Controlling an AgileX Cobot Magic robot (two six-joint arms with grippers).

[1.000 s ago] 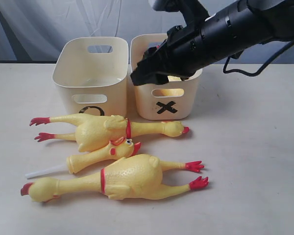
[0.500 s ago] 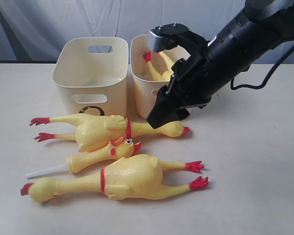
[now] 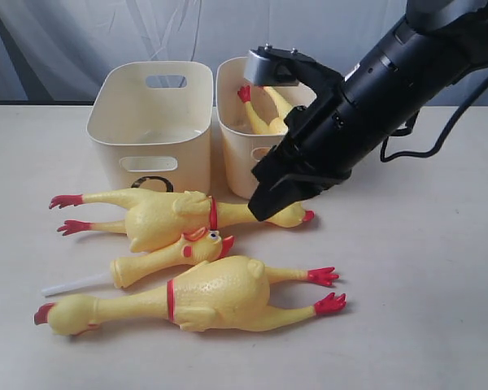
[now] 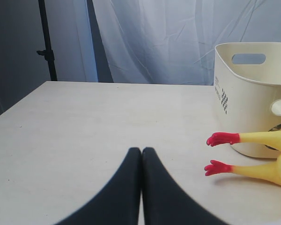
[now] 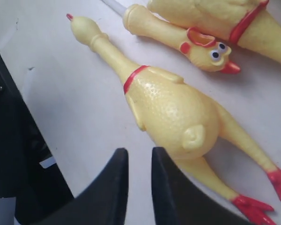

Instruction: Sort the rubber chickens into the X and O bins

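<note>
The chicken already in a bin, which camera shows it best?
The exterior view. The chicken lies in the right-hand bin with a red foot sticking up, partly hidden behind the right arm. Neither wrist view shows it at all.

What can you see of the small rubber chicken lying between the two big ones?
The small chicken looks like glossy yellow rubber, with an orange-red comb, red beak and white eyes with dark pupils. No legs show; a white tube sticks out of its blunt end. It lies on the table, between the larger chicken behind and the larger chicken in front; contact is unclear.
</note>
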